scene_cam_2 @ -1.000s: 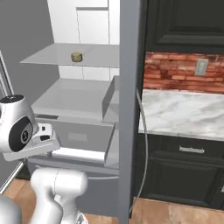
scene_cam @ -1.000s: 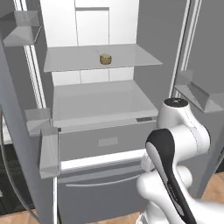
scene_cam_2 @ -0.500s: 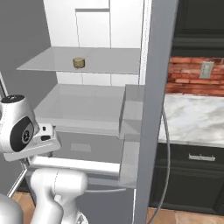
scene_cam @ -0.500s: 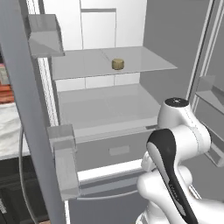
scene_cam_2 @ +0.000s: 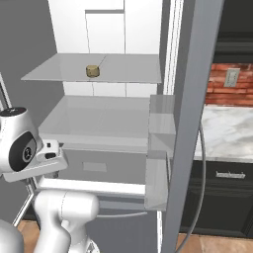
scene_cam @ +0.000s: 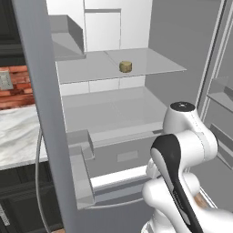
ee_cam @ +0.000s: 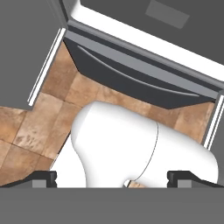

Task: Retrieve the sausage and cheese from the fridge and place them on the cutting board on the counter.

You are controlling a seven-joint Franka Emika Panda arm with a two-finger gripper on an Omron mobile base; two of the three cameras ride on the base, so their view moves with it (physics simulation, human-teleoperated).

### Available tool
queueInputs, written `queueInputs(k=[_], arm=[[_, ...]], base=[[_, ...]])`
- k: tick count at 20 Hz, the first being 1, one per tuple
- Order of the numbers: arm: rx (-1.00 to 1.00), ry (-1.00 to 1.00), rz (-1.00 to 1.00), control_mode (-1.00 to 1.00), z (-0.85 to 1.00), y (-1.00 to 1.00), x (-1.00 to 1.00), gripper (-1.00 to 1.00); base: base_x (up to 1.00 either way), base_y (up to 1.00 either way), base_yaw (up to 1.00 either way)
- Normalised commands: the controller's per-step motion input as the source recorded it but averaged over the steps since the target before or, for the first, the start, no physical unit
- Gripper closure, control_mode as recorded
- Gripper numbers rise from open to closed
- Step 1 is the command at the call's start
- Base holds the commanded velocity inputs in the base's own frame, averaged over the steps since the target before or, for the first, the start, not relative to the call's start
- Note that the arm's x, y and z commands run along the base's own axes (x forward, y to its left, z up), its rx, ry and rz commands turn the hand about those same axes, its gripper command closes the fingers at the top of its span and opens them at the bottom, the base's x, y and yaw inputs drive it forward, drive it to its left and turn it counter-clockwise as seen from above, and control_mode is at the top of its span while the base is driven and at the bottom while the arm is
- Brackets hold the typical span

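I am looking at the fridge [scene_cam: 41, 82], matt grey outside and smooth white plastic inside, with pale translucent shelves [scene_cam_2: 123, 69]. The cheese [scene_cam: 125, 67] up there is looking dull, waxy yellow-tan. Beyond it the counter [scene_cam_2: 230, 131] is showing polished veined marble under rough red brick [scene_cam_2: 228, 84]. Below my gripper [ee_cam: 112, 177] the floor [ee_cam: 83, 92] is looking like matt brown stone tile.

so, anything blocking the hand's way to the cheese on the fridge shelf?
Nothing visible. The small pale yellow-tan round cheese sits alone on the upper grey shelf of the tall grey fridge, doors open. The open hand faces the floor.
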Motion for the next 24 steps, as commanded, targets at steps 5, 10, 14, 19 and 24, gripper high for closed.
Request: queueInputs(k=[5,10,14,19,24], arm=[[0.0,0.0,0.0,1.0,0.0,0.0,0.0,-1.0],[0.0,0.0,0.0,1.0,0.0,0.0,0.0,-1.0],[0.0,0.0,0.0,1.0,0.0,0.0,0.0,-1.0],[0.0,0.0,0.0,-1.0,0.0,0.0,0.0,-1.0],[0.0,0.0,0.0,-1.0,0.0,0.0,0.0,-1.0]], base=[[0.0,0.0,0.0],[0.0,0.0,0.0],[0.0,0.0,0.0],[0.0,0.0,0.0],[0.0,0.0,0.0]])
